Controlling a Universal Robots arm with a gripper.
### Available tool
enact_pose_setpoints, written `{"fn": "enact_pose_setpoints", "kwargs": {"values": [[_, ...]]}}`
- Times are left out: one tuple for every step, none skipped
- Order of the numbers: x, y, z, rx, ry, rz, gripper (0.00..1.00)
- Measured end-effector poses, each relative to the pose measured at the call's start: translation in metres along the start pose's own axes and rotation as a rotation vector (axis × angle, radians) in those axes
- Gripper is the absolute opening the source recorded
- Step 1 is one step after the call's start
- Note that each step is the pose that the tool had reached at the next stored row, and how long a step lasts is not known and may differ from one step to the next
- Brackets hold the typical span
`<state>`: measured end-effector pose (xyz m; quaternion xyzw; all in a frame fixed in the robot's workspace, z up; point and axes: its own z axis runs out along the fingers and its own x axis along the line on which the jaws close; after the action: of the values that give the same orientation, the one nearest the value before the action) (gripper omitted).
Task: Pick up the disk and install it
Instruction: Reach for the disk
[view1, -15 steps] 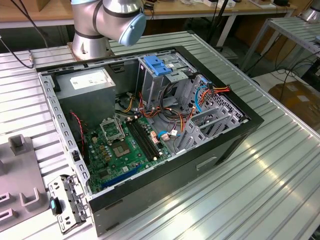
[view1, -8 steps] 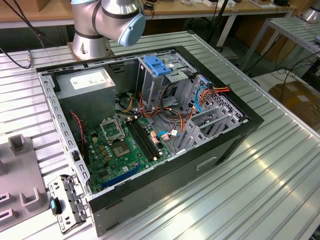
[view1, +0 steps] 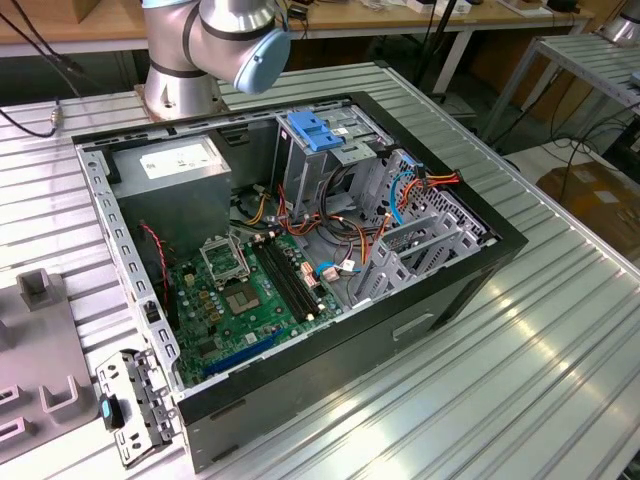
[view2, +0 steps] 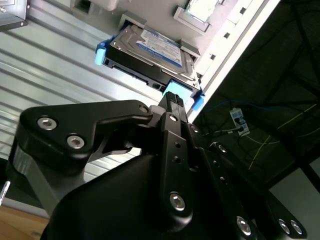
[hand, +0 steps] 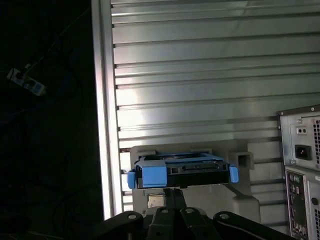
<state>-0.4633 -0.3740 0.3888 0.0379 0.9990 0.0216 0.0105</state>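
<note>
One open computer case (view1: 300, 260) sits on the ribbed bench (view1: 540, 330) in the exterior view, with a blue latch (view1: 312, 130) atop its drive cage (view1: 300, 175) at the far side. The arm (view1: 215, 35) runs out of frame past its first joints, so its working end is cut off here.

In the second wrist view the disk (view2: 150, 47) stands on edge, label facing sideways, in a pale grey holder (view2: 188, 46) on the bench. The gripper (view2: 172, 100) is at the disk's near end, just beside the blue bracket (view2: 101, 54). Its jaws are closed on nothing.

In the first wrist view the disk (hand: 195, 170) appears edge-on above the gripper (hand: 169, 197).

A good grasp probably centres on that end, bites metal rather than the plastic bracket, and lifts straight out of the holder.
</note>
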Motion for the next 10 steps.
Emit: {"fn": "enact_pose_setpoints", "kwargs": {"values": [[0.0027,0.0,-0.0001,0.0,0.0,0.0,0.11],[0.0074,0.0,-0.0002,0.0,0.0001,0.0,0.11],[0.0093,0.0,-0.0002,0.0001,0.0,0.0,0.11],[0.0104,0.0,-0.0002,0.0,0.0001,0.0,0.11],[0.0106,-0.0001,-0.0002,0.0,0.0,0.0,0.11],[0.0106,-0.0001,-0.0002,0.0,0.0,0.0,0.11],[0.0107,0.0,-0.0003,0.0001,0.0,0.0,0.11],[0.0108,-0.0001,-0.0002,0.0,0.0001,0.0,0.11],[0.0108,-0.0001,-0.0002,0.0,0.0,0.0,0.11],[0.0108,-0.0001,-0.0002,0.0,0.0,0.0,0.11]]}}
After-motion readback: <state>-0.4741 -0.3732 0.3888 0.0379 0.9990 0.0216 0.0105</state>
